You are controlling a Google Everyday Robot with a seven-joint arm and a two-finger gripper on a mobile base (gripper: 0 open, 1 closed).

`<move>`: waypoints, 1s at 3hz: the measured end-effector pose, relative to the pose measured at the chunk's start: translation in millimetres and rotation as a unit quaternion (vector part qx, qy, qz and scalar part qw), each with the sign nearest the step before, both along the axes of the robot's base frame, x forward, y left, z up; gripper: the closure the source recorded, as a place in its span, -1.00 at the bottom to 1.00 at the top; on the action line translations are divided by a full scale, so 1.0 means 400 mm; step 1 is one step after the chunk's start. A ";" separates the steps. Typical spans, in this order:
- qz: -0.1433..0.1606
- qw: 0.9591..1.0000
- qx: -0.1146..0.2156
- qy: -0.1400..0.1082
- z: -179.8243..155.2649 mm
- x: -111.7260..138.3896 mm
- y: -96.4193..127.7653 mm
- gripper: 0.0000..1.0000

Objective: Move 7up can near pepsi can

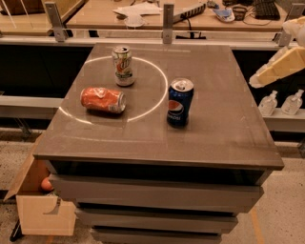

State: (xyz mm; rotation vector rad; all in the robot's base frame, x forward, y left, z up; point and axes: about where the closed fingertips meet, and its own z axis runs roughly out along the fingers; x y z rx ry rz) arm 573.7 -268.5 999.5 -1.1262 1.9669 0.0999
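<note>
The 7up can stands upright at the back left of the dark table, inside a white circle marking. The dark blue pepsi can stands upright near the table's middle, to the right of and in front of the 7up can, just outside the circle's right edge. My gripper is a cream-coloured part at the right edge of the view. It is raised above the table's right side, well away from both cans.
A dented orange can lies on its side in front of the 7up can. A cardboard box sits on the floor at the lower left. Two small bottles stand on a ledge at the right. A cluttered desk lies behind.
</note>
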 end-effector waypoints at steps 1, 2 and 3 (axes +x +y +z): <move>0.002 1.000 0.000 0.007 -0.010 -0.019 0.012 -1.00; -0.025 0.997 0.070 0.004 -0.047 0.003 0.060 -1.00; -0.044 0.988 0.140 -0.042 -0.043 0.123 0.115 -1.00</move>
